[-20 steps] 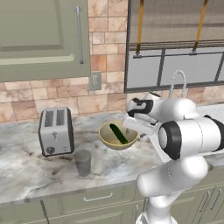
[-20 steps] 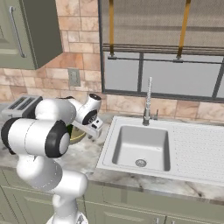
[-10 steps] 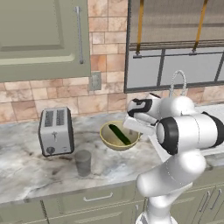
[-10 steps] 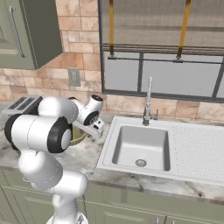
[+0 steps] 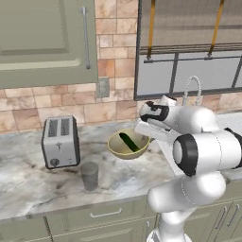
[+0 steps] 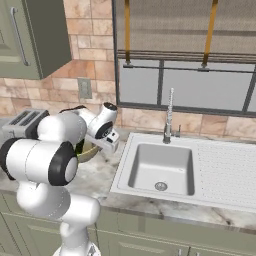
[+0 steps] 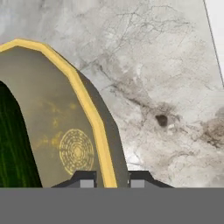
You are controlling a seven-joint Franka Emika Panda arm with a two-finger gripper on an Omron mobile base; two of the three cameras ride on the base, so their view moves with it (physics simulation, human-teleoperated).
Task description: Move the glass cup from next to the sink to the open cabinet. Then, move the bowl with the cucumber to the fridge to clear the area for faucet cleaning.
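A yellow-rimmed olive bowl stands on the marble counter left of the sink, with a dark green cucumber lying in it. My gripper reaches down to the bowl's right rim. In the hand view the rim of the bowl runs between my two fingertips, one inside and one outside, and the gripper is shut on it; the cucumber shows at the left edge. The bowl peeks out behind my arm in the right base view. A grey glass cup stands upright near the counter's front, before the toaster. The fridge is out of view.
A silver toaster stands left of the bowl. The sink with its faucet lies to the right. A green wall cabinet hangs above the toaster, its door shut. A window fills the back wall.
My fingers have closed in from wide open onto the bowl's rim. The arm and bowl have hardly moved.
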